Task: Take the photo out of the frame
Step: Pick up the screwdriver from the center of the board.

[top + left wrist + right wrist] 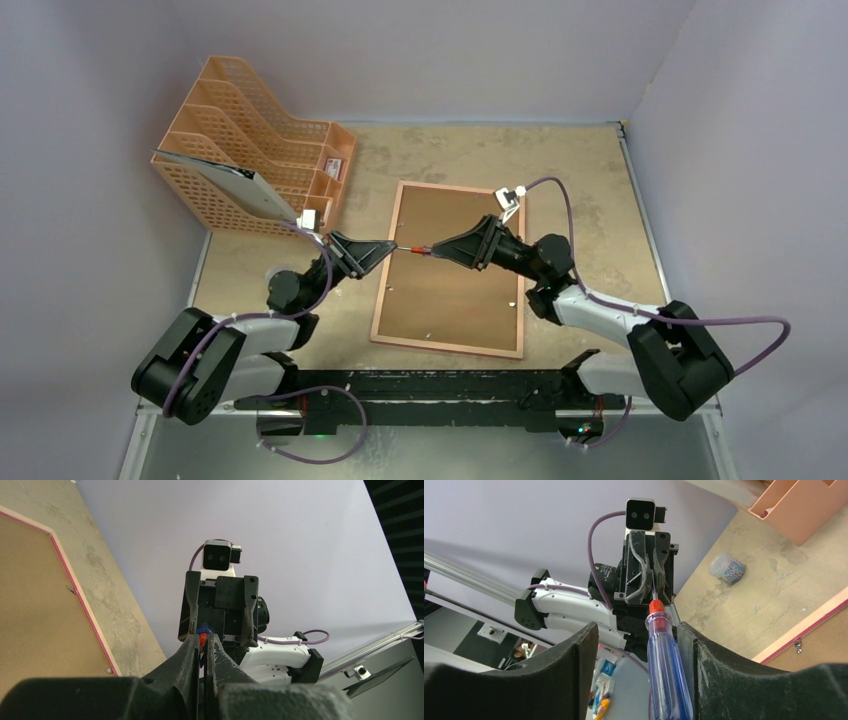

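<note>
one pink-red frame (446, 347) lies back-up in the middle of the mottled tan table (590, 200), so only its brown backing board (455, 295) shows, ringed by the thin pink rim. small metal clips sit along the board's edges: two show in the left wrist view and one in the right wrist view. above the left half of the board the two arms meet nose to nose and cover part of it from the top camera. between them is one screwdriver (665, 670) with a clear blue handle and a red collar. the left gripper (203, 645) has its fingers pinched narrow on the thin metal shaft. the right gripper (636, 640) stands wide around the handle, which rests against one finger with a clear gap to the other. at the far left stands one orange mesh file rack (250, 125), with a flat grey sheet (235, 183) leaning in its front slot. one small clear jar (727, 567) of coloured bits sits on the table near the left arm, apart from the frame.
</note>
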`<state>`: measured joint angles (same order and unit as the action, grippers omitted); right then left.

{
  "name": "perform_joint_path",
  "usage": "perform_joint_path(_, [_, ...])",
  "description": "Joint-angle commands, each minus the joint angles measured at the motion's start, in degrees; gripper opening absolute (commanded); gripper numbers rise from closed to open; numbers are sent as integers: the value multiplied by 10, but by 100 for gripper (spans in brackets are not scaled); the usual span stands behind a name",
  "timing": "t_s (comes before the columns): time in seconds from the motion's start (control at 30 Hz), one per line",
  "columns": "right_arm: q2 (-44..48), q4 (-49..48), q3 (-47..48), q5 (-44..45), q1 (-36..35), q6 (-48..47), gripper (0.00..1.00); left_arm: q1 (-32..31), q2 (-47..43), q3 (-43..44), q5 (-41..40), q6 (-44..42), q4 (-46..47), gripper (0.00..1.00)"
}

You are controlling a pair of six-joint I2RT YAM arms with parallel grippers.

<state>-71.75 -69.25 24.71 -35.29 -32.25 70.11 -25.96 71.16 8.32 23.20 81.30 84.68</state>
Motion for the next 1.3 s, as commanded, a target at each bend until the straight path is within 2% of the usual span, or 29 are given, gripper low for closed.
perform_joint_path(0.0, [-2, -36, -5, 7, -4, 6, 58, -2, -10, 8, -17, -9, 172, 0])
perform_joint_path(0.3, [-11, -41, -5, 5, -4, 10, 36, -2, -9, 8, -16, -13, 172, 0])
perform_joint_path(0.37, [-15, -40, -3, 5, -5, 11, 37, -2, -10, 8, -16, -14, 172, 0])
perform_joint_path(0.43, [-21, -40, 0, 2, -6, 12, 41, -2, -10, 8, -17, -14, 172, 0])
perform_joint_path(0.67, [-29, -32, 11, -1, -11, 8, 44, -2, -9, 5, -21, -17, 172, 0])
perform_joint_path(0.9, [-31, -41, 9, 4, -13, 9, 37, -2, -6, 4, -18, -17, 172, 0])
perform_joint_path(1.13, [-34, -43, 12, 20, -13, 17, 38, -3, -7, 1, -12, -18, 171, 0])
perform_joint_path(1.27, [-45, -53, 15, 10, -13, 23, 27, -3, -6, -1, -12, -19, 171, 0])
